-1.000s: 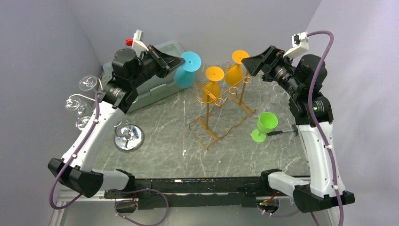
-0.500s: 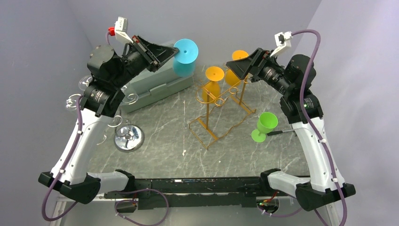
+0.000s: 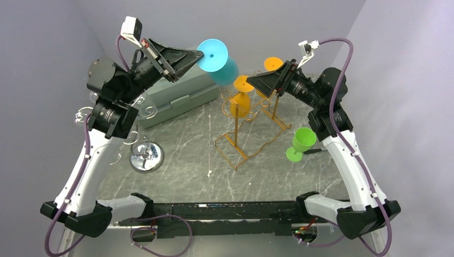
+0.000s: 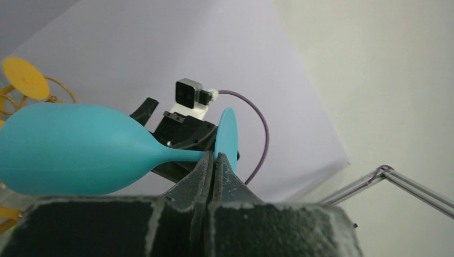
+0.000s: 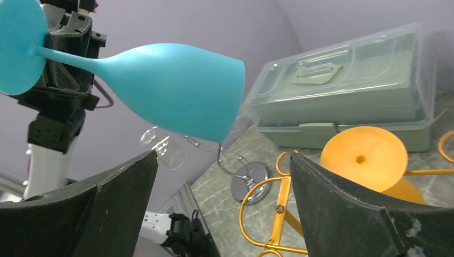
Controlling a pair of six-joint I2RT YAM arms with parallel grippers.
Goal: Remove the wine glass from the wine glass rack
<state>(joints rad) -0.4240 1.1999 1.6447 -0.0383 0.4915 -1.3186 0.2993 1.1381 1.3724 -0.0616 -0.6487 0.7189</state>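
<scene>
A teal wine glass point(image 3: 217, 58) hangs tilted in the air above the back of the table, away from the rack, its foot toward the left arm. My left gripper point(image 3: 198, 54) is shut on its stem point(image 4: 182, 155), just behind the foot point(image 4: 226, 133). The golden-orange wine glass rack point(image 3: 247, 124) stands mid-table with two orange glasses point(image 3: 243, 88) hanging upside down from its loops. My right gripper point(image 3: 250, 82) is open beside the rack's top, holding nothing. In the right wrist view the teal glass point(image 5: 176, 91) floats beyond the right gripper point(image 5: 223, 160), with an orange foot point(image 5: 364, 158) at its right finger.
A green wine glass point(image 3: 302, 142) stands upright on the table right of the rack. A lidded plastic box point(image 3: 182, 99) sits at the back left. A chrome round-based stand point(image 3: 145, 156) with clear glasses point(image 3: 88, 115) stands at the left edge.
My left arm has lifted the teal glass higher and moved it toward the back of the table, tilting it. My right arm has moved left toward the rack's top, its jaws a little wider.
</scene>
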